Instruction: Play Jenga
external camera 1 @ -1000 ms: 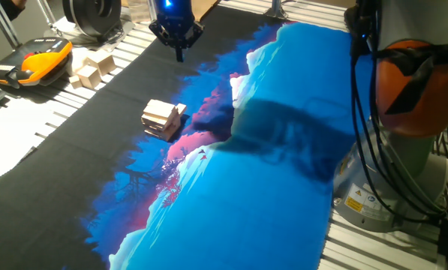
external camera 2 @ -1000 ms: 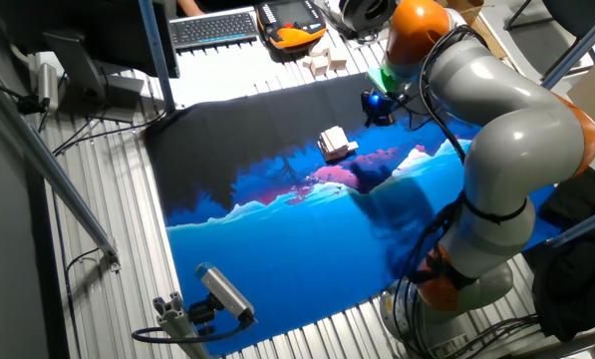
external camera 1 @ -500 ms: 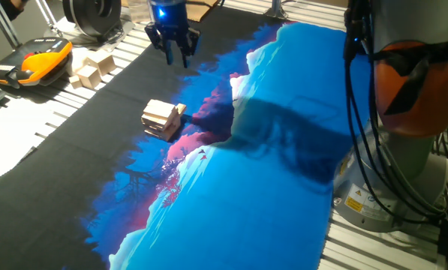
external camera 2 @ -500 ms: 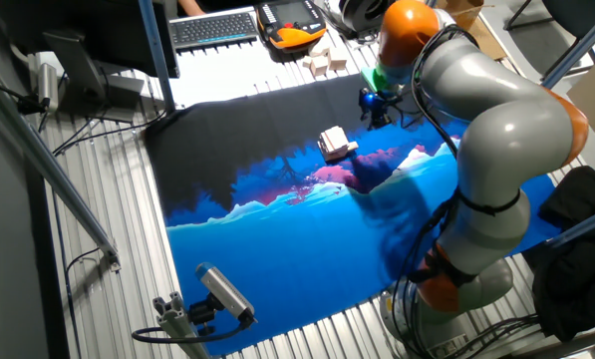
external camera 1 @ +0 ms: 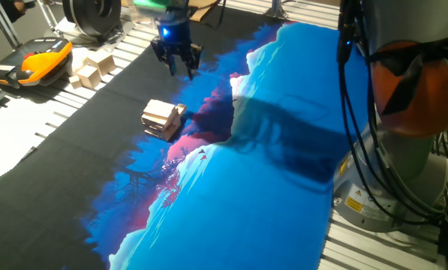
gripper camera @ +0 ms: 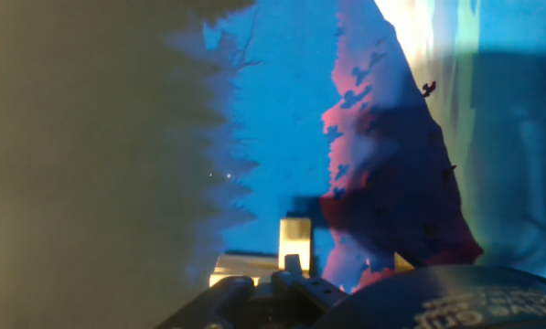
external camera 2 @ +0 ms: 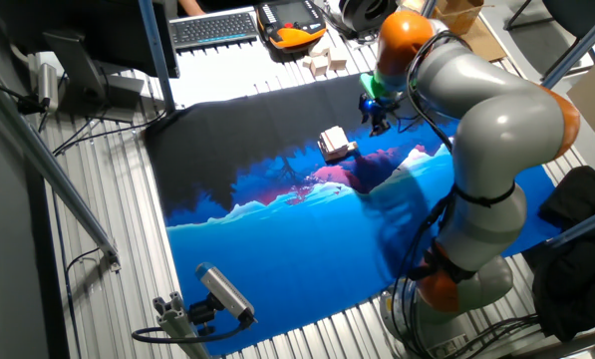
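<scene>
The Jenga stack [external camera 1: 160,119] is a low pile of pale wooden blocks in crossed layers on the blue part of the mat, at the edge of the black. A small matching block [external camera 1: 181,110] leans at its right side. The stack also shows in the other fixed view [external camera 2: 334,144], and at the bottom edge of the hand view [gripper camera: 294,243]. My gripper [external camera 1: 181,73] hangs above the mat, beyond the stack and apart from it. Its fingers point down, spread and empty. It also shows in the other fixed view [external camera 2: 378,124].
Chunkier pale wooden cubes [external camera 1: 93,69] sit grouped at the far left off the mat, next to an orange-and-black pendant [external camera 1: 40,61]. A keyboard [external camera 2: 213,27] lies beyond. The arm's grey base and cables [external camera 1: 404,150] stand at the right of the blue-and-black mat [external camera 1: 269,187].
My gripper has come lower and nearer to the stack. Its fingers, together one second ago, now stand apart. The stack has not moved.
</scene>
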Available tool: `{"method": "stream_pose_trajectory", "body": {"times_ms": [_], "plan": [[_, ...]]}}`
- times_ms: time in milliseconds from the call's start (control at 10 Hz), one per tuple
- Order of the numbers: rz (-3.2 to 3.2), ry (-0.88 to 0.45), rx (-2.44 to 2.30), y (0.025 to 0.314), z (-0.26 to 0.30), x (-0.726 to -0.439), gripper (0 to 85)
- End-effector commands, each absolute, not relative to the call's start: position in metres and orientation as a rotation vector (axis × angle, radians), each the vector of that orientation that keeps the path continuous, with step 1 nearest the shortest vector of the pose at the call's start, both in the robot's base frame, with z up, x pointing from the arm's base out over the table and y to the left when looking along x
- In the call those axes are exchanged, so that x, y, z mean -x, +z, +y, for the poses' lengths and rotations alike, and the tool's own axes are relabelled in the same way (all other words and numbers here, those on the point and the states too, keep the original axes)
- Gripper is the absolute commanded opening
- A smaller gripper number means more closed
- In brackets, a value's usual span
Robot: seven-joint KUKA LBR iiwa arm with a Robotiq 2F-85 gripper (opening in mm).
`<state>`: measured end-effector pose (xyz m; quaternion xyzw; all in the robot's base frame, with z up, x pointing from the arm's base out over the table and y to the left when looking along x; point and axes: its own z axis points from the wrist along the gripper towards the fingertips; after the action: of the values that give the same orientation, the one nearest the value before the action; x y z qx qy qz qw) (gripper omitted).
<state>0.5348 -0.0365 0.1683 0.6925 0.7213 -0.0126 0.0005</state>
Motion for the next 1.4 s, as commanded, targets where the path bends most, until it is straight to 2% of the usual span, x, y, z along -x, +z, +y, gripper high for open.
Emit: {"method": "stream_pose_trajectory", "body": {"times_ms": [0,300,400,600,900,1100,1200,1300], "plan": [[2.251,-0.041,-2.189,0.164,-0.038,-0.534,51.0],[2.199,-0.151,-2.238,0.144,-0.029,-0.533,51.0],[2.202,-0.14,-2.236,0.14,-0.027,-0.533,51.0],[2.234,-0.025,-2.206,0.138,-0.026,-0.534,51.0],[2.253,-0.07,-2.185,0.138,-0.026,-0.534,51.0],[2.371,-0.042,-2.044,0.138,-0.026,-0.534,17.0],[2.436,0.098,-1.972,0.138,-0.026,-0.534,0.0],[2.48,0.089,-1.93,0.138,-0.026,-0.534,0.0]]}}
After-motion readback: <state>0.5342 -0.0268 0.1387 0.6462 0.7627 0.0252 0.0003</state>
